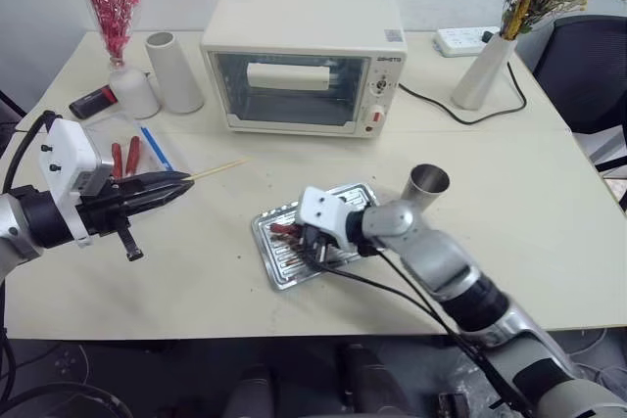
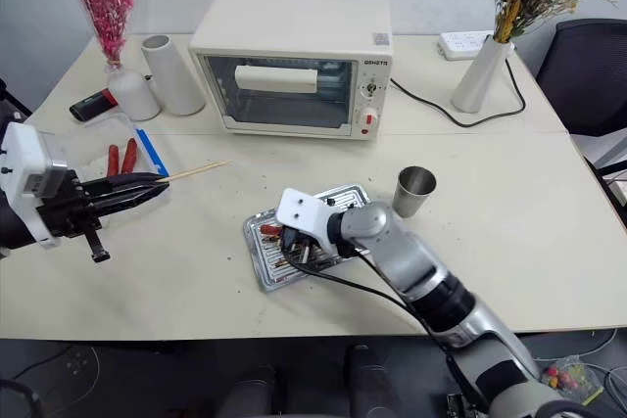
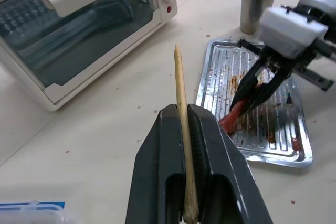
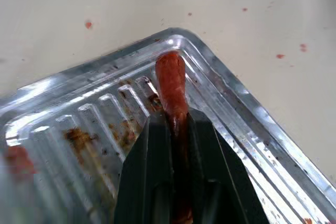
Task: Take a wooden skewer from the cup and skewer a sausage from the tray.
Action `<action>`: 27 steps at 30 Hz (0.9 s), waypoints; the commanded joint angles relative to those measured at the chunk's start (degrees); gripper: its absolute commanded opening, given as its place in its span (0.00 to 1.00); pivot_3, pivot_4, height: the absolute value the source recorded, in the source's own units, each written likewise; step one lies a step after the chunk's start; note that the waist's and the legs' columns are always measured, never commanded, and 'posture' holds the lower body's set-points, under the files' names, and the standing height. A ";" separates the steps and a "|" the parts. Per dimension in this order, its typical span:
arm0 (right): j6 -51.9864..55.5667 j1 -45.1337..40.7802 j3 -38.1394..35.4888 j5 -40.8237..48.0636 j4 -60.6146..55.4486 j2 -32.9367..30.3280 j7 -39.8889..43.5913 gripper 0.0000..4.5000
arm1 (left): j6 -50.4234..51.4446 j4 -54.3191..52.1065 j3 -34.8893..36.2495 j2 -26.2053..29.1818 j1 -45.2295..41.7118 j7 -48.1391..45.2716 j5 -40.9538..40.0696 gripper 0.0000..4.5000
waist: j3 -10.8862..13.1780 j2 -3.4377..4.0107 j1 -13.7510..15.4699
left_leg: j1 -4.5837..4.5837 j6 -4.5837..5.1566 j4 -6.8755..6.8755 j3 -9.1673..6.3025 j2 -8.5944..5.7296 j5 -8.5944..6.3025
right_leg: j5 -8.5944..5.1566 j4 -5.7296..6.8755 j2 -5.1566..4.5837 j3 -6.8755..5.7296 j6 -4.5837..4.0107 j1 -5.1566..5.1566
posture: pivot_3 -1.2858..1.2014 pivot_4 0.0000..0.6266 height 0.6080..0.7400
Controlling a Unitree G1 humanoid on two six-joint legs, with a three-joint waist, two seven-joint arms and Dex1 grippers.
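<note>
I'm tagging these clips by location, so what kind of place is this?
Probably an office or lab staged as a small cooking station: a toaster oven on a pale table, a greasy metal tray, an office chair and a power strip behind.

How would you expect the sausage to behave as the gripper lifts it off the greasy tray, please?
Probably slippery: the sausage looks glossy and the tray is grease-stained. Likely soft, so the right gripper, shut on one end, could dent it. Its round shape may roll if dropped.

Left tool (image 1: 181,183) grips the wooden skewer (image 1: 217,171); right tool (image 1: 306,239) pinches the sausage (image 1: 286,230) over the tray (image 1: 284,268).
</note>
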 commanded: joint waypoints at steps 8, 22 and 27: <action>-2.07 -6.12 -13.26 14.86 -3.51 -14.60 19.80 0.01 | 3.18 -2.67 -6.03 4.69 -4.58 -9.04 -7.69 0.00 | 0.01 -0.01 -0.11 | 0.04 0.01 -0.02 0.00 -0.01 -0.01 | -0.03 -0.06 0.18 -0.03 -0.05 0.04 | 0.52 0.24 1.00; -6.57 -7.60 -13.95 15.73 0.07 -17.05 23.94 0.01 | 1.88 -0.63 -8.22 5.81 -7.47 -12.03 -5.94 0.00 | 0.03 0.00 -0.03 | 0.03 0.01 0.03 0.06 -0.01 -0.01 | -0.02 -0.03 0.24 0.07 -0.04 0.02 | 0.52 0.24 1.00; -6.37 -7.33 -14.25 16.18 -0.33 -17.18 23.74 0.01 | 1.29 -0.71 -8.46 5.61 -6.96 -12.20 -5.40 0.00 | 0.03 0.00 -0.01 | 0.03 0.01 0.04 0.07 -0.02 -0.01 | -0.02 -0.03 0.21 0.08 -0.04 0.02 | 0.52 0.24 1.00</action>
